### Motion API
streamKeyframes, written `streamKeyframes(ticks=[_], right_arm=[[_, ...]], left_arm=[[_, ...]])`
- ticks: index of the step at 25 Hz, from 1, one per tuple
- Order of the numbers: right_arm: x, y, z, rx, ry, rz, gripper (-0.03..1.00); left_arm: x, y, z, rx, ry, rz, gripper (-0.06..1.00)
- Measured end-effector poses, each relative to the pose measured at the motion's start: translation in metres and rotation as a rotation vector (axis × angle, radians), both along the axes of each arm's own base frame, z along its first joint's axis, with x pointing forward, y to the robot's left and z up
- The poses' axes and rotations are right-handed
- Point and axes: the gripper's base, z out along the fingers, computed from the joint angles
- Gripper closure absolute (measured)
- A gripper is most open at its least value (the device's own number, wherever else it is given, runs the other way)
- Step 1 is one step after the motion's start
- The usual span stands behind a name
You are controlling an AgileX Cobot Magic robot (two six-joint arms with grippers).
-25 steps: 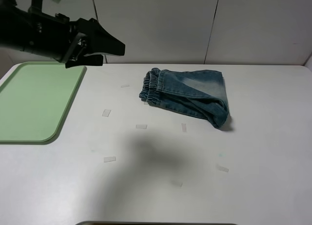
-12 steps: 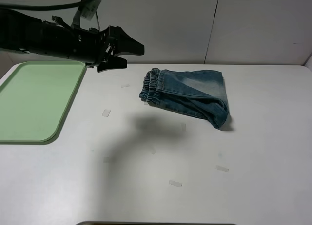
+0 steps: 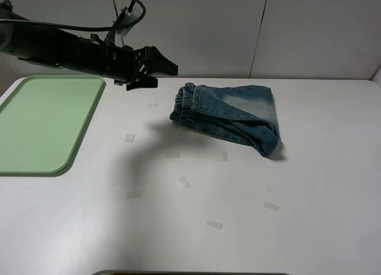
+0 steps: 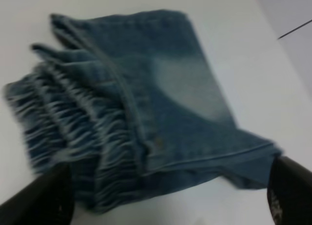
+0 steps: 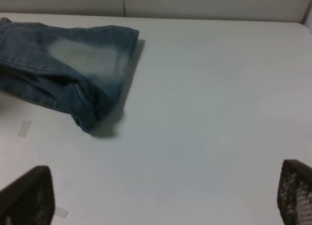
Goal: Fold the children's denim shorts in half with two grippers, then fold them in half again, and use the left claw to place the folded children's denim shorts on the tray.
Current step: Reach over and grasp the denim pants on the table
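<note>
White table point(image 3: 321, 186), denim shorts point(image 3: 232, 111); pale panelled wall point(image 3: 190, 31) behind.

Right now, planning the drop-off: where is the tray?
High view: the tray lies at the left edge of the table, well left of the folded shorts.

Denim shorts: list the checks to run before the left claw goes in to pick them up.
1. Denim shorts folded into one compact stack: ok.
2. Left claw open and holding nothing: ok.
3. Left claw lined up with the shorts: ok; it hangs in the air beside the waistband end, not touching it.
4. Right claw out of the way: ok; it is open, and the shorts lie well apart from it.
5. Tray free to take the shorts: ok for the part in view; its left edge is cut off.
6. One grip will catch every layer: cannot tell.
</note>
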Motion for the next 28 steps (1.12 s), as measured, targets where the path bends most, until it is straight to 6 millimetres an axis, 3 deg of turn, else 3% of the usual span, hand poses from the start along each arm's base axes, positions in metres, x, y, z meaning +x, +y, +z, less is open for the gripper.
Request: streamKeyframes(ticks=[13,28], right_arm=[[0.0,0.0,0.0,0.0,0.0,0.0,0.27],[0.0,0.0,0.0,0.0,0.0,0.0,0.27]], left_arm=[[0.013,-0.01,-0.039,-0.051,0.083,-0.132,0.15],[0.023,-0.001,-0.044,0.069,0.01,-0.049,0.15]])
